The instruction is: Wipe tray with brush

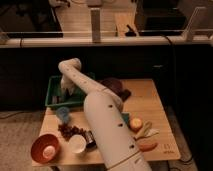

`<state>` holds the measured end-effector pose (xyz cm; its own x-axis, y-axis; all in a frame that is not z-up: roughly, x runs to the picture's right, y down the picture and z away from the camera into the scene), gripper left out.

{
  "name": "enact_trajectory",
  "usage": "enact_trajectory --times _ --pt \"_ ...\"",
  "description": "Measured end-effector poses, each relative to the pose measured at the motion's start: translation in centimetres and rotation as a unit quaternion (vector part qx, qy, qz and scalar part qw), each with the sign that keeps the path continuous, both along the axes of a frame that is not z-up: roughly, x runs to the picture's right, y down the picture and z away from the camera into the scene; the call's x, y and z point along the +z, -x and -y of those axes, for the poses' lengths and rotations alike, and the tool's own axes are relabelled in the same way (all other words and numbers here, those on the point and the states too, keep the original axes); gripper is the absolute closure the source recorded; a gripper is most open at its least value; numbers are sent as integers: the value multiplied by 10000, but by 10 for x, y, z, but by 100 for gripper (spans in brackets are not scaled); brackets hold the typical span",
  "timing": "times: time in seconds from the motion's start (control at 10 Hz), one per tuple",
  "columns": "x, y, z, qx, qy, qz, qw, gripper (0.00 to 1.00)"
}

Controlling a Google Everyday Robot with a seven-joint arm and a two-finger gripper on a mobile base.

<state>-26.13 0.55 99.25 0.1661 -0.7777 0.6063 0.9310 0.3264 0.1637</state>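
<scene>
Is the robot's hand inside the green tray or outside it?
Inside. The gripper hangs down from the bent arm over the floor of the green tray, within its raised walls.

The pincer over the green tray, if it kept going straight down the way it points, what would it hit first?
Most likely the floor of the green tray. The pincer points down inside the tray's walls, near its middle. Whether a brush sits beneath it cannot be seen, and depth is uncertain.
</scene>
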Motion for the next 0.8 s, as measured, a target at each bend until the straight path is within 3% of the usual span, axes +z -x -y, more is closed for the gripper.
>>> enact_trajectory --times 0.4,0.8 --pt "-23 -31 20 713 -541 98 9959 100" --pt "-31 -46 28 1157 -1068 -136 9874 100"
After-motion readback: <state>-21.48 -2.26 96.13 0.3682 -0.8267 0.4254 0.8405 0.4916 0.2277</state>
